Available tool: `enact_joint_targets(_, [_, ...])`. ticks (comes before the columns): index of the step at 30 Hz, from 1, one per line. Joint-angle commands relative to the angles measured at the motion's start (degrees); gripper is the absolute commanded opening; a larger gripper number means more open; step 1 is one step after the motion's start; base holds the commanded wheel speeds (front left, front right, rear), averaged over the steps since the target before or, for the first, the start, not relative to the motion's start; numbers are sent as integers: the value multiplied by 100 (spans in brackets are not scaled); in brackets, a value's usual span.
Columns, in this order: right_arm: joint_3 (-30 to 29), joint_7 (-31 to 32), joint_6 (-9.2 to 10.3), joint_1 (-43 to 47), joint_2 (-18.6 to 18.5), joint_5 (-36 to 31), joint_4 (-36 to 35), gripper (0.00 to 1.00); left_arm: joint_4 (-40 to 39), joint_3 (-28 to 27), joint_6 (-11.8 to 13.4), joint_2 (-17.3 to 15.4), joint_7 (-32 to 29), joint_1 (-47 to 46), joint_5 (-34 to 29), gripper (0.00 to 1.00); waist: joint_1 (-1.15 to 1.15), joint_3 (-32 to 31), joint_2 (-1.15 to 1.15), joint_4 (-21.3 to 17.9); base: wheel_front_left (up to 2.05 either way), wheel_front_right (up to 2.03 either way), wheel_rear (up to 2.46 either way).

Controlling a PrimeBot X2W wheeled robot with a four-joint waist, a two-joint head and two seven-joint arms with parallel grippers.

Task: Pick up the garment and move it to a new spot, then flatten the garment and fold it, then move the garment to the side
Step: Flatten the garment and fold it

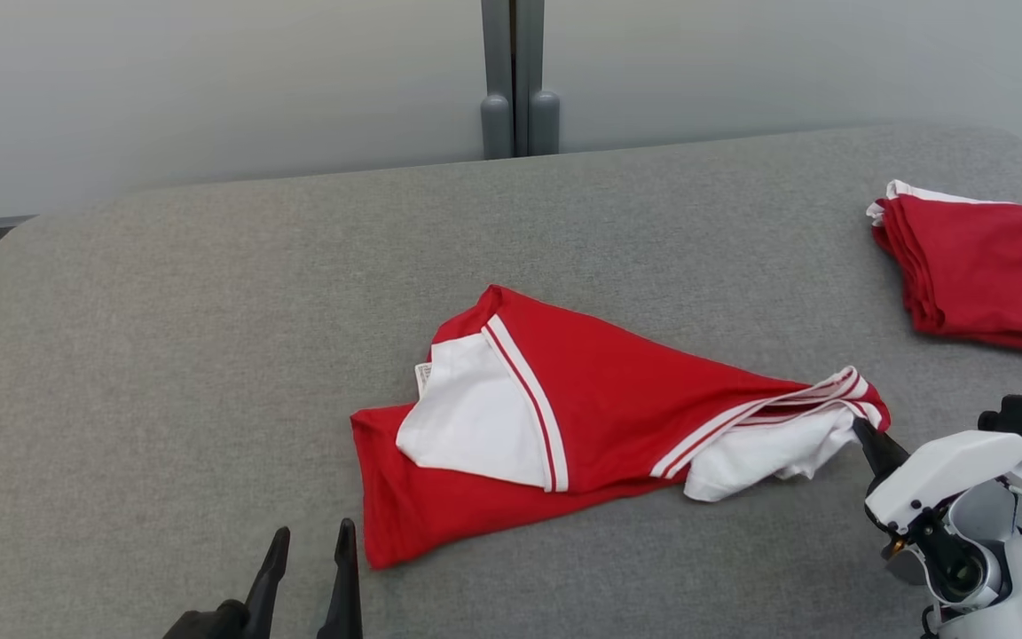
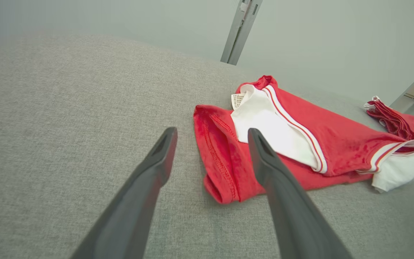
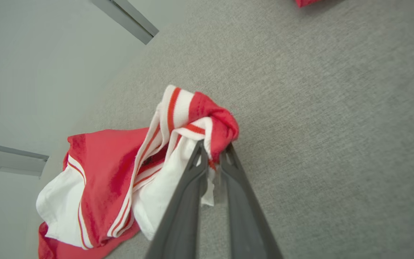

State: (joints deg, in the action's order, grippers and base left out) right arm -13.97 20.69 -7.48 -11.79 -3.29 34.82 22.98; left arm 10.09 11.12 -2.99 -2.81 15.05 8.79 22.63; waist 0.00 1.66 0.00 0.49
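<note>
Right gripper (image 3: 214, 151): jaws nearly closed, pinching the bunched striped cuff end of the garment (image 3: 99, 169); in the right wrist view red and white cloth sits between the two finger tips and wraps over them. In the head view this gripper (image 1: 861, 430) enters from the lower right, its tip buried in the right end of the garment (image 1: 617, 382), with the white wrist housing behind it. Left gripper (image 1: 314, 531): jaws wide apart, holding nothing, at the bottom edge left of centre, just beside the garment's lower left corner. In the left wrist view the fingers of that gripper (image 2: 211, 133) frame the red hem; whether they touch cloth or table cannot be told. The garment, red with white panels and striped trim, lies crumpled across the middle of the grey table (image 1: 209, 355), a white label showing near its upper left fold; the right end appears slightly raised at the grip. A folded red pile (image 1: 981, 266) rests at the right edge of the frame, well apart from the garment. A grey post (image 1: 518, 80) stands against the pale wall at top centre.
</note>
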Motion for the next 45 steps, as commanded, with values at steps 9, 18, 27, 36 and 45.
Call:
enact_joint_targets(9, [160, -978, -1, -198, -93, -1288, 343, 100, 65, -46, -64, -17, 16, -147, -89, 100, 0, 24, 0, -19, 0, 0, 0])
enact_joint_targets(18, [1288, -2695, 0, 282, -383, -2732, -341, 100, 16, -11, -33, -17, 16, 13, -86, 100, 0, 4, 0, 52, 0, 0, 0])
enact_joint_targets(27, [3404, -2342, 1, -264, -233, -2908, -331, 100, 12, 37, -100, -17, 16, -353, -62, 100, 0, 425, 0, 352, 0, 0, 0])
enact_joint_targets(36, [4512, -2147, 3, -1053, -134, -2890, 736, 100, 50, 293, -23, -17, 16, -656, 190, 100, 0, 662, 0, 891, 0, 0, 0])
enact_joint_targets(45, [4782, -2080, 3, -1362, -185, -2939, 1410, 100, 33, 336, 40, -17, 16, -720, 311, 100, 0, 711, 0, 1073, 0, 0, 0])
